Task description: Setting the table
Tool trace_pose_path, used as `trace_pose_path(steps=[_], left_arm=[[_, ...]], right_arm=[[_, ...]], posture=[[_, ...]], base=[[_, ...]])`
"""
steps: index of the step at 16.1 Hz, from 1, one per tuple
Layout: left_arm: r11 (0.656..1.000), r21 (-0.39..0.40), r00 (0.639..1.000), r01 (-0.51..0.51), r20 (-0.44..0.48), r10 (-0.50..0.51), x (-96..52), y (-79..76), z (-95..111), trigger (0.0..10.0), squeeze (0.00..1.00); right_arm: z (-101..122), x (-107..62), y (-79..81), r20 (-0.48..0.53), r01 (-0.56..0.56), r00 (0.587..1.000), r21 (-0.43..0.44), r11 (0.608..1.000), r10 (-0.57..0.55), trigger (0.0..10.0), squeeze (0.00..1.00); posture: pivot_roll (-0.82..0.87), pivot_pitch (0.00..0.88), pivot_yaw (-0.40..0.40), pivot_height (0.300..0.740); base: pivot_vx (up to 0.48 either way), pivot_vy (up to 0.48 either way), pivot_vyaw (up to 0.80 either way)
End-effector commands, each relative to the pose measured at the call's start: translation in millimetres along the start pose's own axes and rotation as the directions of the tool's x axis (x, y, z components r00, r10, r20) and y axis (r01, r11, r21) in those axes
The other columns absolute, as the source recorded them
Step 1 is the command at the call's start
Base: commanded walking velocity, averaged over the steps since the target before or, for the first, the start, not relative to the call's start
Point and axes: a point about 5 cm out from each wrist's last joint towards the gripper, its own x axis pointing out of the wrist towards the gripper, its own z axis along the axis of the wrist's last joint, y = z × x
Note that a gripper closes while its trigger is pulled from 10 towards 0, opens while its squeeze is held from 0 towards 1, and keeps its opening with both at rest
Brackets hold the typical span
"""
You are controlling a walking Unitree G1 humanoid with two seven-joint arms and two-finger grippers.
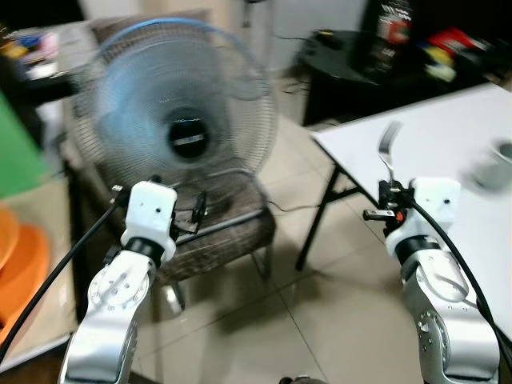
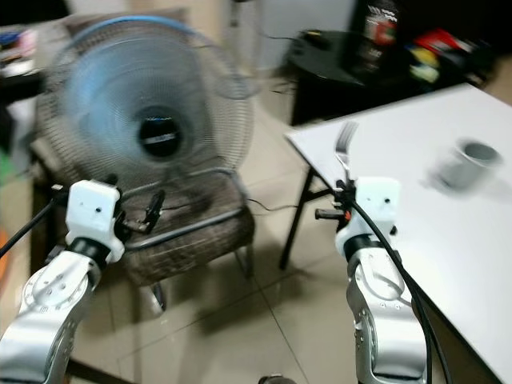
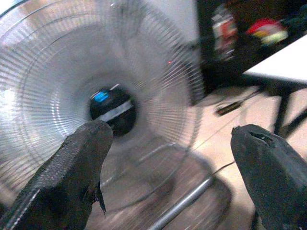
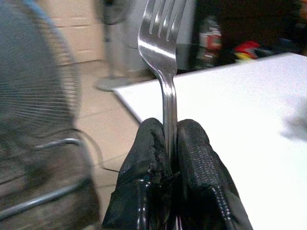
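Observation:
My right gripper (image 1: 390,194) is shut on the handle of a silver fork (image 1: 388,146), which stands upright with its tines up; in the right wrist view the fork (image 4: 164,57) rises from between the two black fingers (image 4: 196,158). It is held near the left corner of the white table (image 1: 432,152). A grey mug (image 1: 494,166) sits blurred on the table to the right. My left gripper (image 1: 198,210) is raised in front of a fan, and its fingers (image 3: 76,172) stand wide apart with nothing between them.
A large floor fan (image 1: 180,112) stands on a brown padded chair (image 1: 216,232) straight ahead. A dark side table (image 1: 360,68) with clutter is behind the white table. Orange and green things (image 1: 20,248) lie at the far left. Tiled floor (image 1: 320,304) lies between chair and table.

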Motion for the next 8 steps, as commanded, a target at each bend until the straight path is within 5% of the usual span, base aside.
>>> trace_pose_path(steps=[1, 3, 8], left_arm=[[1.000, -0.014, 1.000, 0.018, 0.012, -0.018, 2.8, -1.0, 1, 10.0, 0.00], [1.000, -0.020, 1.000, 0.009, -0.006, -0.009, 12.4, -3.9, -3, 10.0, 0.00], [0.992, -0.084, 0.995, -0.090, -0.041, 0.087, -0.9, 6.3, -16, 10.0, 0.00]], right_arm=[[6, -0.7, 2.1, 0.036, 0.007, 0.999, 0.000, 1.000, -0.007, 10.0, 0.00], [0, -3.0, 2.1, 0.024, 0.038, 0.999, -0.010, 0.999, -0.037, 10.0, 0.00], [-1, -1.3, 0.9, 0.004, 0.000, 1.000, -0.033, 0.999, 0.001, 10.0, 0.00]], posture=[[0.03, 0.000, 0.061, 0.740], [0.02, 0.000, 0.076, 0.740], [0.01, 0.000, 0.031, 0.740]], base=[[0.000, 0.000, 0.00], [0.000, 0.000, 0.00], [0.000, 0.000, -0.80]])
